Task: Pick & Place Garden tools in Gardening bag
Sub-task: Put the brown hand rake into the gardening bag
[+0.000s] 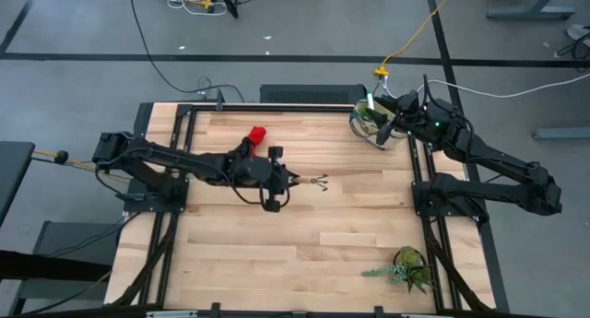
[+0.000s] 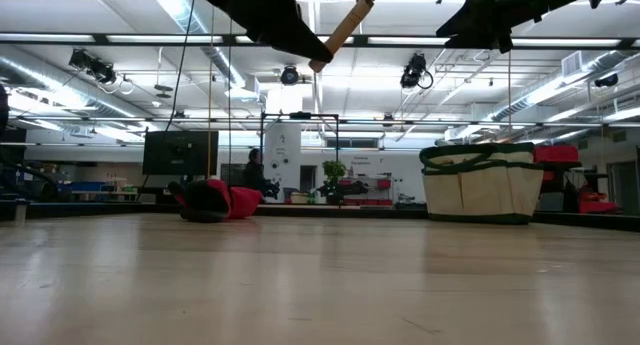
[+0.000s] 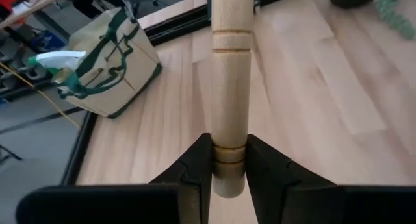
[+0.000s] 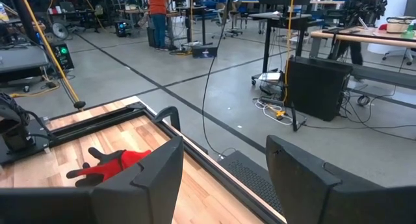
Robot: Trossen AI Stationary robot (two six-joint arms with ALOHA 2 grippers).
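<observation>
Left gripper (image 3: 229, 169) is clamped on the rake (image 1: 309, 181) by its wooden handle, lifted mid-table. Bag (image 1: 373, 122) sits at the far right corner, right gripper (image 4: 224, 162) open above it, empty. Best carry the rake level, then tines-down into the bag opening.

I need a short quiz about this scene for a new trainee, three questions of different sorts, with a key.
1. True or false: the left pincer is shut on the rake.
2. Where does the bag stand? A) by the plant B) at the far right corner, under the right pincer C) mid-table
3. Fill in: the gloves are red and ____.

Key: 1 true; 2 B; 3 black.
</observation>
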